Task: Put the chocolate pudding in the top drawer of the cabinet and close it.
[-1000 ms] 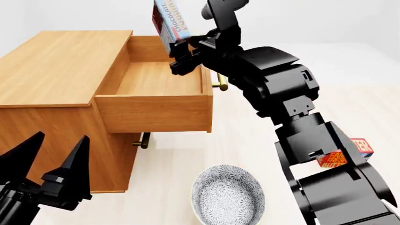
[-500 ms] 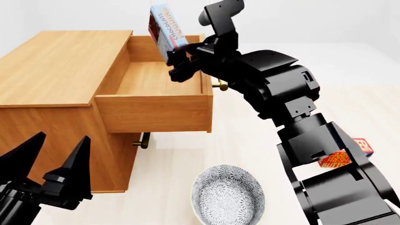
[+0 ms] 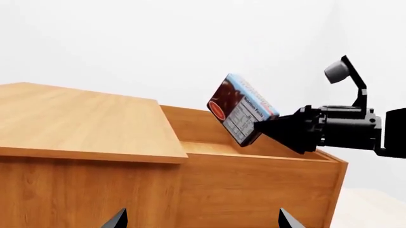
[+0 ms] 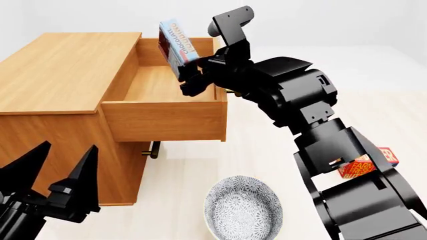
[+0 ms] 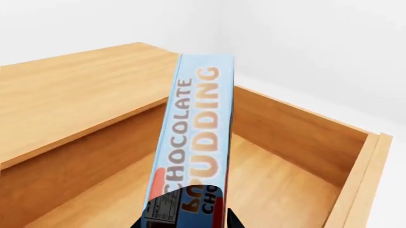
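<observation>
The chocolate pudding [image 4: 177, 44], a thin carton with blue and red-brown print, hangs tilted over the open top drawer [image 4: 163, 120] of the orange-brown cabinet [image 4: 67, 70]. My right gripper [image 4: 189, 76] is shut on the carton's lower end. In the right wrist view the pudding [image 5: 193, 142] stands edge-on above the drawer floor [image 5: 279, 185], with the right gripper [image 5: 187, 221] clamping it. The left wrist view has the pudding [image 3: 241, 108] above the drawer wall [image 3: 266, 190]. My left gripper [image 4: 67, 150] is open, low beside the cabinet, holding nothing.
A patterned bowl [image 4: 243, 210] sits on the floor near the cabinet. An orange-red butter box [image 4: 360, 167] lies at the right, partly behind my right arm. The lower drawer's dark handle [image 4: 153, 150] sticks out under the open drawer.
My right gripper has brought the pudding down and slightly left, closer over the open drawer. The left arm has not moved.
</observation>
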### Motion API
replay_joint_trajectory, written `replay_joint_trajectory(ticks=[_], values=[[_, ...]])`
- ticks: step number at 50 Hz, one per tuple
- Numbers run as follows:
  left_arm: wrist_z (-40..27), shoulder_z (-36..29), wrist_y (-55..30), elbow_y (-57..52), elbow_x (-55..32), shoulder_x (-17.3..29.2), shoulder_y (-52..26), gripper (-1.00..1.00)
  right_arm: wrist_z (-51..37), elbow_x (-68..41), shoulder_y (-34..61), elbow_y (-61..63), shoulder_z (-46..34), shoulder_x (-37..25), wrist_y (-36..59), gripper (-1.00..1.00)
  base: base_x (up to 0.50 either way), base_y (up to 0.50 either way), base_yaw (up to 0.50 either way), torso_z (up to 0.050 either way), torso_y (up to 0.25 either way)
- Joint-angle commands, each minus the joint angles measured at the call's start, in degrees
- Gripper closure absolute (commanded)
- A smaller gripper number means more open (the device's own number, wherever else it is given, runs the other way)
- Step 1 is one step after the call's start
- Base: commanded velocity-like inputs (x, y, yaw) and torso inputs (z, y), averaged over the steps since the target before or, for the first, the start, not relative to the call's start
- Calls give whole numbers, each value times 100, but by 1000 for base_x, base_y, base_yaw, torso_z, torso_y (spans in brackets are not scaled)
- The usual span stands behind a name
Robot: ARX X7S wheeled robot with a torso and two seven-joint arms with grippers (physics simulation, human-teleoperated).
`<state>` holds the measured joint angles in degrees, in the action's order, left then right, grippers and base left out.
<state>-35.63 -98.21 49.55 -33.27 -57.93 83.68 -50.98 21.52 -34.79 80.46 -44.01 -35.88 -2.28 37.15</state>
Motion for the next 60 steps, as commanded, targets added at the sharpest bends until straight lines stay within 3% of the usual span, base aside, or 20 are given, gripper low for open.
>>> replay_joint_trajectory(ticks=[1, 4, 5, 37, 60], values=[[2, 12, 1, 21, -3, -20, 25, -100, 42, -24, 33, 7, -136, -9, 53, 100, 0, 0, 0, 0, 0], [16, 20, -1, 48, -30, -45, 25, -100, 7, -37, 34, 21, -150, -22, 45, 100, 0, 0, 0, 0, 0], [18, 25, -6, 57, -35, -54, 22, -100, -15, -37, 34, 29, -148, -27, 26, -100, 0, 0, 0, 0, 0], [30, 70, -21, 17, -53, -26, 74, -100, -755, -144, -231, 1083, 273, -430, -880, -100, 0, 0, 0, 0, 0], [-12, 122, -105, -33, 2, -71, 82, -100, -2382, 340, -960, 2680, 637, -1238, -1408, -100, 0, 0, 0, 0, 0]])
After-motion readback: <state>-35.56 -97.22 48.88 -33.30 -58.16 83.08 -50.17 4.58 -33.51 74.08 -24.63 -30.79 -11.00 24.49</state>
